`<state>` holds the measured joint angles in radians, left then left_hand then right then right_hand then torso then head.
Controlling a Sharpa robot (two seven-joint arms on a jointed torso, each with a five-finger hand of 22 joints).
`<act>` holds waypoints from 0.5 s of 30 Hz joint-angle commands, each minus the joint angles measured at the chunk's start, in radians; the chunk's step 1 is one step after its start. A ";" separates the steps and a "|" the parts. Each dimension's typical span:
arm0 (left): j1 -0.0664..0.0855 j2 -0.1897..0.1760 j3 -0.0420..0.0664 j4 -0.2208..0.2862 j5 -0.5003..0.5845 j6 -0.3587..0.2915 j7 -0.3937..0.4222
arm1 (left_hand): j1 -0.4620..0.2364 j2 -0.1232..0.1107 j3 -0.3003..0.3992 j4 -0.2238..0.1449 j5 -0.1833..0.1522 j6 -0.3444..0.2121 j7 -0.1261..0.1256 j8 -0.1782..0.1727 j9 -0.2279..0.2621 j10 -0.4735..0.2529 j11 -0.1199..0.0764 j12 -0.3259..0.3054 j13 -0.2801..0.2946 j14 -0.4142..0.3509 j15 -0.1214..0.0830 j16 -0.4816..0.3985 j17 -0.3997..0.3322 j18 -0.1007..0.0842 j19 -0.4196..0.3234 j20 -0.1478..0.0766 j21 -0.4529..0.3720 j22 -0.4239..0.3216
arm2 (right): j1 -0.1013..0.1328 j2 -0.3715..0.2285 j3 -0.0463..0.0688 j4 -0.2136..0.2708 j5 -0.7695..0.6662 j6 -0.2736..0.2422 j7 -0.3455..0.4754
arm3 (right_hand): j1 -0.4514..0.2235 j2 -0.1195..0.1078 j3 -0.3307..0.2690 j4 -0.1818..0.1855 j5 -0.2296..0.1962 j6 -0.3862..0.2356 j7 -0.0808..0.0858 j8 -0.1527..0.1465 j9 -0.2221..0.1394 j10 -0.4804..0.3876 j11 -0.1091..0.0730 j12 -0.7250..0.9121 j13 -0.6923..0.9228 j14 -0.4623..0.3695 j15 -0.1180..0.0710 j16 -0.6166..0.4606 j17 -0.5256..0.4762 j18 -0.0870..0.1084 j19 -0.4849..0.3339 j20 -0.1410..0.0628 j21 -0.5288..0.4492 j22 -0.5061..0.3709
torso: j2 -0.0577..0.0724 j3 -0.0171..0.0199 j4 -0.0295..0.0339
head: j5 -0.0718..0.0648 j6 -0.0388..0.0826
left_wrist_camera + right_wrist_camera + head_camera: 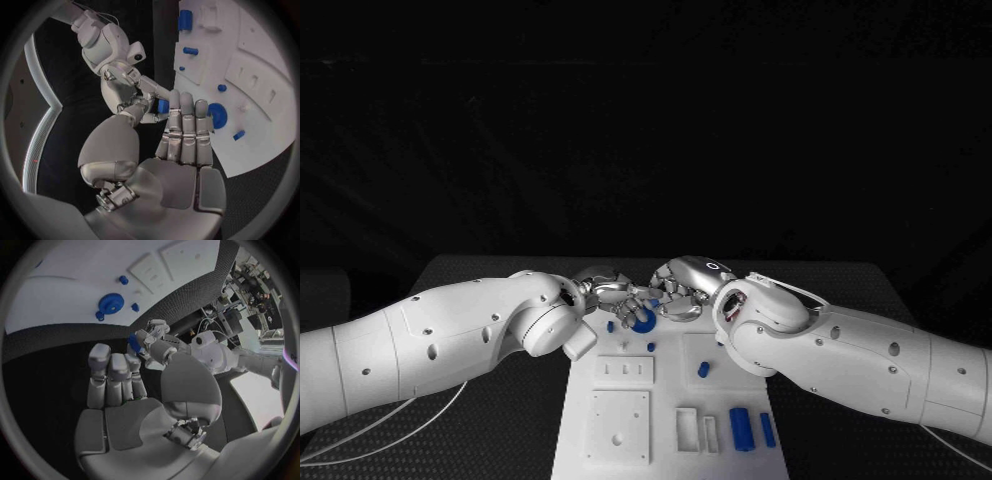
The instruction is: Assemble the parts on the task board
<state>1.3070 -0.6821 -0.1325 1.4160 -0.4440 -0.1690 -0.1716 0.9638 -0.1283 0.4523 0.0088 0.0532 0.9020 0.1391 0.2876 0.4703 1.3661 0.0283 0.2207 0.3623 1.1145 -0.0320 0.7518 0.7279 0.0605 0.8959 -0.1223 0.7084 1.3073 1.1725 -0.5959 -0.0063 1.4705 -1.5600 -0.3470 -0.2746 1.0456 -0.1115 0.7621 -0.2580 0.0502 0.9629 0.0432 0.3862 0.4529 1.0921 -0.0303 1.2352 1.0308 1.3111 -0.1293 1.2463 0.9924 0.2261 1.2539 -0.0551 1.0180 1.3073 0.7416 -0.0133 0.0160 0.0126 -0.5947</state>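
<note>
Blue part sits pinched in the air between the two hands, in among their fingertips. The left wrist view shows the right hand curled round it. The right wrist view shows the left hand at it from the other side. The remaining fingers of each hand stand straight and held off the piece. I cannot tell which hand bears the weight.

Both hands meet over the end of the board nearest the table's far edge. Just beneath them a round blue disc lies on the board. A small blue peg stands further toward the near edge, and two oblong blue blocks lie side by side close to the near edge.

This looks like a hand-over or a re-grip. The risk, as I judge it, is timing: if one hand lets go before the other has a firm hold, the small piece could twist or drop. It might then land on the disc or roll off onto the dark table. The crowded fingertips could also knock each other, and they hide the piece from the head camera.
</note>
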 commanded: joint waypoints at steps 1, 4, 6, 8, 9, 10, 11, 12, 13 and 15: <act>0.002 0.006 0.003 0.006 0.019 0.009 0.024 | 0.006 0.021 -0.001 -0.011 -0.004 0.002 -0.002 -0.004 -0.001 -0.007 0.001 -0.004 0.003 -0.006 0.000 0.001 -0.002 0.007 -0.008 -0.007 0.005 0.014 | -0.001 0.010 -0.002 0.006 -0.002 0.021 0.010 | 0.005 -0.005 0.007 0.000 0.001 0.096 0.036 0.001 0.012 0.009 0.000 -0.001 0.001 0.001 -0.006 -0.003 0.000 0.036 0.005 -0.001 0.001 0.011 | 0.000 0.0000 0.0000 | -0.001 0.000; 0.002 0.006 0.003 0.006 0.024 0.008 0.027 | 0.014 0.035 -0.004 -0.022 -0.003 0.004 -0.002 -0.003 -0.002 -0.007 0.001 -0.005 0.006 -0.005 0.000 0.002 -0.003 0.007 -0.009 -0.007 0.005 0.013 | -0.001 0.012 -0.003 0.002 -0.001 0.022 0.011 | 0.005 -0.005 0.008 0.000 0.001 0.096 0.036 0.001 0.012 0.009 0.000 -0.001 0.001 0.001 -0.006 -0.003 0.000 0.036 0.005 -0.001 0.001 0.011 | 0.000 -0.0002 0.0002 | -0.001 0.000; 0.002 0.006 0.003 0.006 0.029 0.008 0.027 | 0.018 0.045 -0.006 -0.029 -0.003 0.005 -0.003 -0.003 -0.002 -0.006 0.000 -0.006 0.008 -0.005 -0.001 0.002 -0.004 0.007 -0.009 -0.007 0.006 0.013 | -0.001 0.012 -0.003 0.002 0.001 0.023 0.011 | 0.005 -0.005 0.008 0.000 0.001 0.096 0.036 0.001 0.012 0.009 0.000 -0.001 0.001 0.001 -0.006 -0.003 0.000 0.036 0.005 -0.001 0.001 0.011 | 0.000 0.0001 0.0003 | -0.002 0.000; 0.002 0.006 0.003 0.006 0.030 0.007 0.028 | 0.023 0.054 -0.007 -0.036 -0.002 0.006 -0.003 -0.004 -0.003 -0.006 0.000 -0.006 0.010 -0.005 -0.001 0.003 -0.005 0.007 -0.010 -0.007 0.006 0.012 | -0.001 0.013 -0.004 0.003 0.002 0.023 0.011 | 0.005 -0.005 0.008 0.000 0.001 0.096 0.036 0.001 0.012 0.009 0.000 -0.001 0.001 0.001 -0.006 -0.003 0.000 0.036 0.005 -0.001 0.001 0.011 | 0.000 0.0002 -0.0001 | -0.001 0.000; 0.002 0.006 0.003 0.006 0.030 0.007 0.028 | 0.024 0.056 -0.007 -0.039 -0.002 0.006 -0.003 -0.004 -0.004 -0.006 0.000 -0.007 0.010 -0.005 -0.001 0.003 -0.006 0.006 -0.010 -0.007 0.006 0.012 | -0.001 0.014 -0.004 0.004 0.002 0.022 0.011 | 0.005 -0.005 0.008 0.000 0.001 0.096 0.036 0.001 0.012 0.009 0.000 -0.001 0.001 0.001 -0.006 -0.003 0.000 0.036 0.005 -0.001 0.001 0.011 | 0.000 0.0001 -0.0002 | -0.001 0.000; 0.002 0.007 0.003 0.006 0.030 0.006 0.027 | 0.026 0.060 -0.007 -0.042 -0.002 0.007 -0.003 -0.004 -0.004 -0.006 0.000 -0.007 0.011 -0.005 -0.001 0.003 -0.006 0.006 -0.011 -0.007 0.007 0.012 | -0.001 0.014 -0.004 0.004 0.003 0.022 0.011 | 0.005 -0.005 0.008 0.000 0.001 0.096 0.036 0.001 0.012 0.009 0.000 -0.001 0.001 0.001 -0.006 -0.003 0.000 0.036 0.005 -0.001 0.001 0.011 | 0.000 0.0003 -0.0005 | -0.001 0.001; 0.002 0.007 0.003 0.006 0.030 0.006 0.027 | 0.027 0.063 -0.007 -0.045 -0.002 0.007 -0.003 -0.004 -0.004 -0.006 0.000 -0.007 0.012 -0.004 -0.001 0.003 -0.007 0.006 -0.011 -0.007 0.007 0.012 | -0.001 0.015 -0.004 0.005 0.004 0.021 0.011 | 0.005 -0.005 0.008 0.000 0.001 0.096 0.037 0.001 0.012 0.009 0.000 -0.001 0.001 0.001 -0.006 -0.003 0.000 0.036 0.005 -0.001 0.001 0.011 | 0.000 0.0004 -0.0006 | -0.001 0.001; 0.002 0.008 0.003 0.005 0.030 0.006 0.027 | 0.028 0.066 -0.008 -0.047 -0.002 0.008 -0.003 -0.004 -0.005 -0.006 0.000 -0.008 0.012 -0.004 -0.001 0.003 -0.007 0.006 -0.011 -0.007 0.007 0.012 | -0.001 0.015 -0.004 0.006 0.004 0.022 0.011 | 0.005 -0.005 0.008 0.000 0.001 0.096 0.037 0.001 0.012 0.009 0.000 -0.001 0.001 0.001 -0.006 -0.003 0.000 0.036 0.005 -0.001 0.001 0.011 | 0.000 0.0002 -0.0006 | -0.001 0.001; 0.002 0.008 0.003 0.004 0.030 0.005 0.027 | 0.030 0.071 -0.008 -0.051 -0.001 0.009 -0.003 -0.004 -0.005 -0.006 0.000 -0.008 0.013 -0.004 -0.001 0.003 -0.008 0.006 -0.011 -0.007 0.007 0.012 | -0.001 0.015 -0.004 0.006 0.004 0.023 0.011 | 0.005 -0.005 0.009 0.000 0.001 0.096 0.037 0.001 0.012 0.009 0.000 -0.001 0.001 0.001 -0.006 -0.003 0.000 0.036 0.005 -0.001 0.001 0.011 | 0.000 0.0005 -0.0005 | -0.001 0.001; 0.002 0.010 0.003 0.003 0.030 0.005 0.026 | 0.030 0.071 -0.008 -0.051 -0.001 0.009 -0.003 -0.004 -0.005 -0.006 0.000 -0.008 0.013 -0.004 -0.001 0.003 -0.008 0.006 -0.011 -0.007 0.007 0.012 | -0.001 0.015 -0.004 0.006 0.004 0.022 0.011 | 0.005 -0.005 0.009 0.000 0.001 0.096 0.037 0.001 0.012 0.009 0.000 -0.001 0.001 0.001 -0.006 -0.003 0.000 0.036 0.005 -0.001 0.001 0.011 | 0.000 0.0007 0.0001 | -0.001 0.002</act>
<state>1.3058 -0.6801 -0.1338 1.4140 -0.4305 -0.1690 -0.1733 0.9948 -0.0657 0.4443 -0.0381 0.0532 0.9057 0.1358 0.2899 0.4658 1.3663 0.0285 0.2166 0.3748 1.1142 -0.0317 0.7518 0.7215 0.0547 0.8915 -0.1199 0.7123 1.3080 1.1739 -0.5877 -0.0079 1.4675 -1.5584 -0.3464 -0.2839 1.0480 -0.1139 0.7620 -0.2581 0.0502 0.9630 0.0431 0.3860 0.4590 1.0922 -0.0303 1.2352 1.0307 1.3110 -0.1292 1.2463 0.9924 0.2262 1.2539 -0.0549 1.0180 1.3073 0.7417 -0.0128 0.0157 0.0114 -0.5935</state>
